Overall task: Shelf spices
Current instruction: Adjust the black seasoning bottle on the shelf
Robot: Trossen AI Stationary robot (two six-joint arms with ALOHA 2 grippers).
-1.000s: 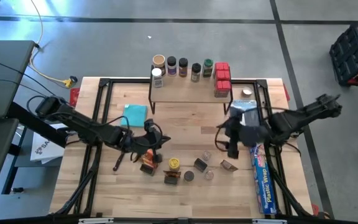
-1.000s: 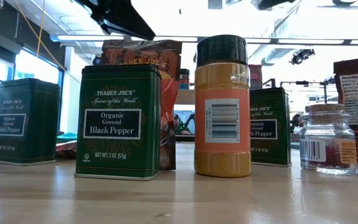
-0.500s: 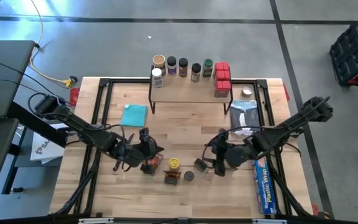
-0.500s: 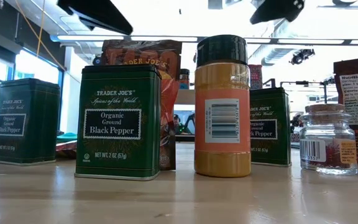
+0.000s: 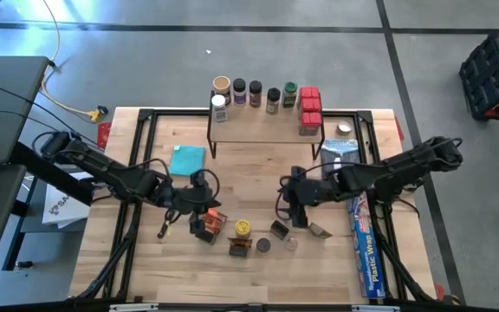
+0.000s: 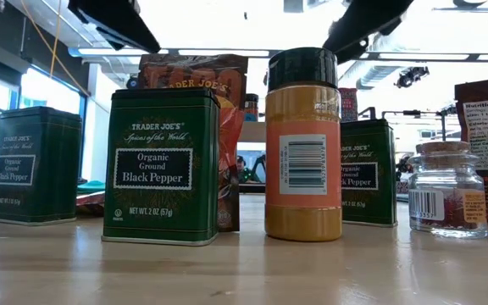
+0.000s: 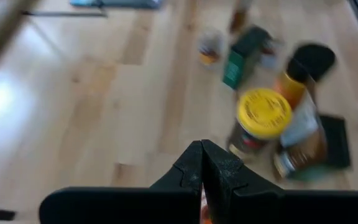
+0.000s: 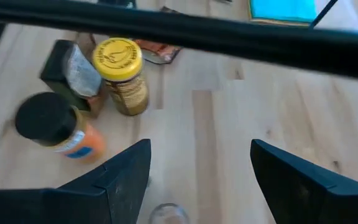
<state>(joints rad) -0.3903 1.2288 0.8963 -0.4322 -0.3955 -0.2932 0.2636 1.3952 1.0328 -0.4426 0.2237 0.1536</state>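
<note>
- Wooden shelf (image 5: pixel 262 130) stands well beyond both grippers, jars lining its back edge
- Right gripper (image 5: pixel 294 211), jaws spread and empty, hovers just beside a clear jar (image 5: pixel 291 243), nearer than the left
- Left gripper (image 5: pixel 199 218) stays clenched shut, empty, beside the orange packet (image 5: pixel 210 227)

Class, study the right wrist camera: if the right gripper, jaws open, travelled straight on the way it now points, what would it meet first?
Probably bare tabletop: the lane ahead of the right gripper looks free. The yellow-lidded jar and orange jar sit off to one side. Depth is uncertain.
</note>
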